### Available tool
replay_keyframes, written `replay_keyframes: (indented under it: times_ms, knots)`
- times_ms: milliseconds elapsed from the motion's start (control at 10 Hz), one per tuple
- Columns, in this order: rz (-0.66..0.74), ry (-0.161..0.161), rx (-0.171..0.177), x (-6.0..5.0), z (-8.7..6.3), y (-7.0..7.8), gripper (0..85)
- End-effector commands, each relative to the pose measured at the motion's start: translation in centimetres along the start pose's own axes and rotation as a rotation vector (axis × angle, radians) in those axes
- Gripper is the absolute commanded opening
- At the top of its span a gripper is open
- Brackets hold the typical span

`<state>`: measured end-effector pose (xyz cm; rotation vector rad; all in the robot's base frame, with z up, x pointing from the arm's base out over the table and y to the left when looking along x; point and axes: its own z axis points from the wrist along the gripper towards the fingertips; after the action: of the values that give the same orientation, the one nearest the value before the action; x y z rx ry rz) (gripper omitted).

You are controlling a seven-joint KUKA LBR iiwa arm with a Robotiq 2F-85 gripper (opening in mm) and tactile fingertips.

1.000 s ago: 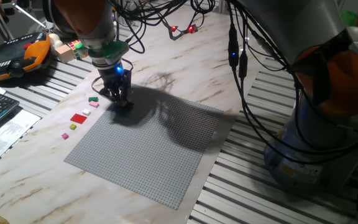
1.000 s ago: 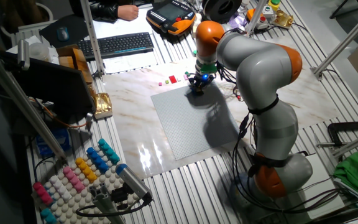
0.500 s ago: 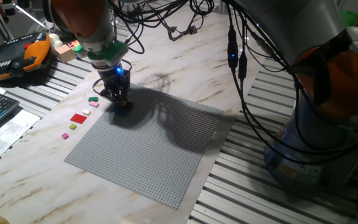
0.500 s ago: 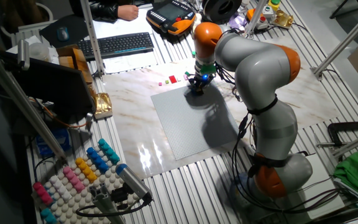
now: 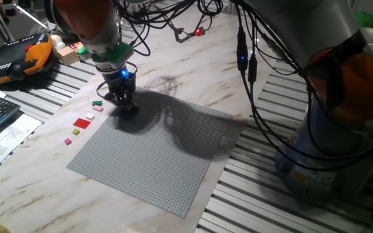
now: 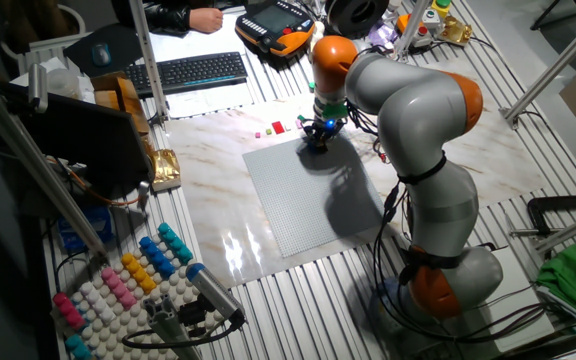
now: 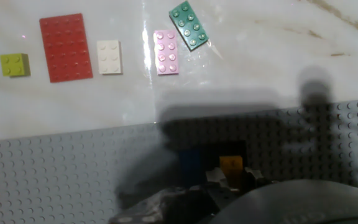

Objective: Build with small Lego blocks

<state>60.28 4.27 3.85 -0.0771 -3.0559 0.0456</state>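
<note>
Nothing much has moved since half a second ago: the arm is in the same low spot, and the loose bricks lie where they lay. Closest to the hand camera, the fingers (image 7: 219, 186) press down near a far corner of the grey baseplate (image 7: 55, 168), with an orange brick (image 7: 232, 163) and a blue brick (image 7: 191, 163) right at their tips. The fingers are clamped on a brick, though it is dark and blurry there. It could go wrong here: if the orange brick is not lined up with the bumps, it may sit crooked or pop off when the hand lifts, and a hard push could slide the baseplate on the smooth table (image 5: 193, 71). Farther out, off the plate, the other small Lego blocks wait in a row on the table: a pink brick (image 7: 166, 51), a green brick (image 7: 191, 25) turned a bit, a white brick (image 7: 109, 56), a big red brick (image 7: 65, 47) and a tiny yellow-green brick (image 7: 15, 65). None touch each other. No box or bowl holds them; they just lie loose on the table.
</note>
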Motion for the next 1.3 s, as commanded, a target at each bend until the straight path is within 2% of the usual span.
replay_keyframes:
  times_ms: [0, 200, 400, 600, 700, 800, 1000, 1200]
  knots:
    - [0.001, -0.001, 0.000, 0.00, 0.01, 0.00, 30.3]
    - [-0.010, 0.003, -0.001, -0.04, 0.03, -0.01, 25.7]
    - [-0.013, 0.003, 0.000, -0.08, -0.02, -0.02, 25.0]
    - [-0.008, 0.019, -0.014, -0.09, -0.24, 0.13, 18.7]
    - [0.001, 0.018, -0.014, 0.01, -0.35, 0.31, 22.0]
    - [0.006, 0.018, -0.013, 0.06, -0.40, 0.42, 21.7]
    - [0.016, 0.018, -0.020, 0.17, -0.50, 0.61, 15.3]
    - [0.028, 0.021, -0.040, 0.22, -0.53, 0.91, 5.3]
